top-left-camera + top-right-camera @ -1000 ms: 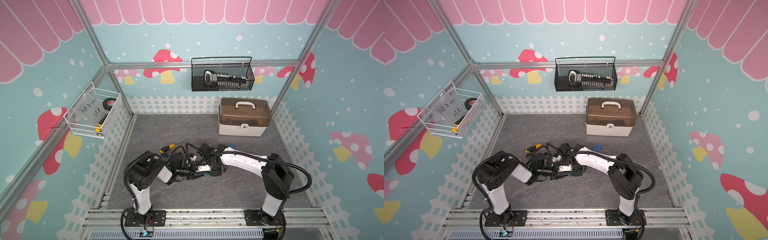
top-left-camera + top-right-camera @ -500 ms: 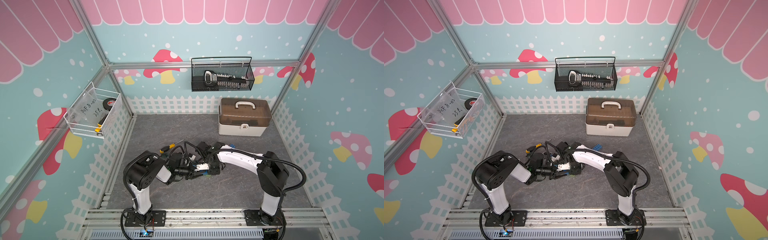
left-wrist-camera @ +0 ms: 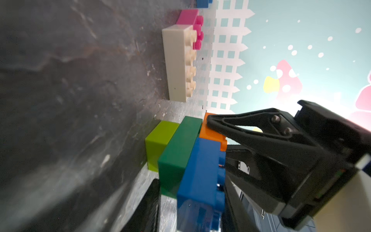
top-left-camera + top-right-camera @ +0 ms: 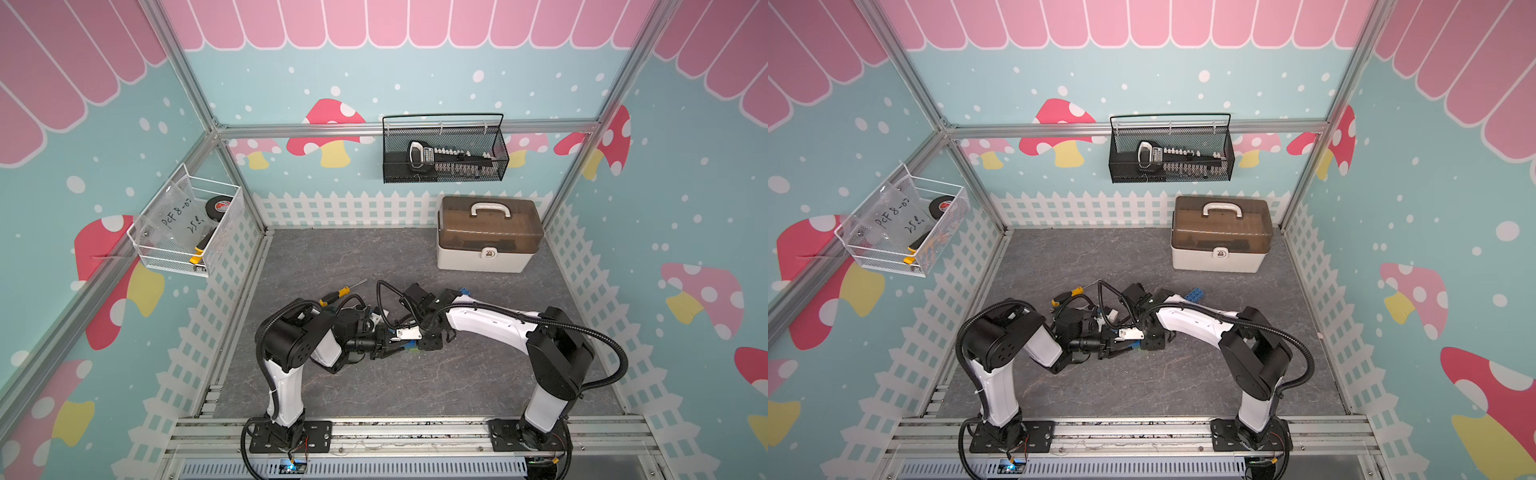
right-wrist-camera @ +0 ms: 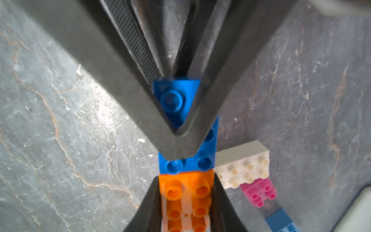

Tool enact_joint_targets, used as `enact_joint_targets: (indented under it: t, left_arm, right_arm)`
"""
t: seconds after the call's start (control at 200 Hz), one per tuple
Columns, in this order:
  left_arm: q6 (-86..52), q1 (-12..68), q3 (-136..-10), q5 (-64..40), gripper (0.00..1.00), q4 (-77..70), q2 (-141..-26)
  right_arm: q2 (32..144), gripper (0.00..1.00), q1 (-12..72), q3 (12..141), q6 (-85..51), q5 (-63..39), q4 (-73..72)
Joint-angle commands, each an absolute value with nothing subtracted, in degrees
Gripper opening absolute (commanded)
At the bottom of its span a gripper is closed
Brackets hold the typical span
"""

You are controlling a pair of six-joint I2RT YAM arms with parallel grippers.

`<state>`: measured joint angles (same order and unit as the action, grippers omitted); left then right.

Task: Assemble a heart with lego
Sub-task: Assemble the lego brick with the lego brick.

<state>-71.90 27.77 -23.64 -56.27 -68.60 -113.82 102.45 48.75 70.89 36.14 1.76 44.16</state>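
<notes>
— How far along is it?

— About half, I'd judge. On the grey table [image 4: 415, 395] the left gripper [image 5: 186, 192] clamps the half-built heart [image 3: 180, 156]: lime, dark green, orange and blue, joined. The right gripper [image 5: 176, 144] grips its orange brick [image 5: 204, 160].

— What's left?

— The white brick [image 5: 241, 160], the pink brick [image 5: 259, 192] and a second blue brick [image 4: 1194, 296], loose nearby, not yet joined.

The left arm [image 4: 286, 390] and right arm [image 4: 486, 320] have white links, black round joints and black ribbed hoses [image 4: 622, 363]. Black base plates [image 4: 320, 436] sit at 6 o'clock.
</notes>
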Motion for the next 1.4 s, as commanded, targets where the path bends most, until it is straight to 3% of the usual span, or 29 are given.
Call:
enact_joint_targets:
  t: [0.0,0.285,0.43,0.645,0.896,1.196,1.396]
  left_arm:
    - [-78.5,26.5,-22.2,-55.3,0.32,-80.4,-119.7]
    - [-78.6,26.3,-21.9,-55.1,0.31,-80.9,-120.6]
    - [-78.6,26.3,-22.0,-54.8,0.31,-79.7,-119.1]
    - [-73.7,26.4,-23.0,-54.2,0.34,-69.5,-113.8]
    - [-72.2,26.4,-25.0,-55.0,0.36,-64.2,-111.3]
    - [-66.5,26.4,-26.8,-54.6,0.37,-52.4,-107.5]
    - [-64.2,26.4,-28.0,-54.5,0.39,-47.9,-106.1]
  right_arm:
    - [111.8,0.00,49.2,68.2,38.8,-1.6,43.9]
    - [113.5,0.00,49.4,68.6,37.5,-2.0,44.6]
    - [107.4,0.00,48.6,65.9,36.3,-3.2,43.6]
    - [100.6,0.08,46.9,59.7,34.1,-5.0,39.2]
    - [100.2,0.24,46.5,60.4,33.0,-5.2,37.2]
    - [95.1,0.54,45.3,60.7,32.0,-5.2,36.2]
    - [90.0,0.63,44.2,62.2,28.8,-7.0,36.3]
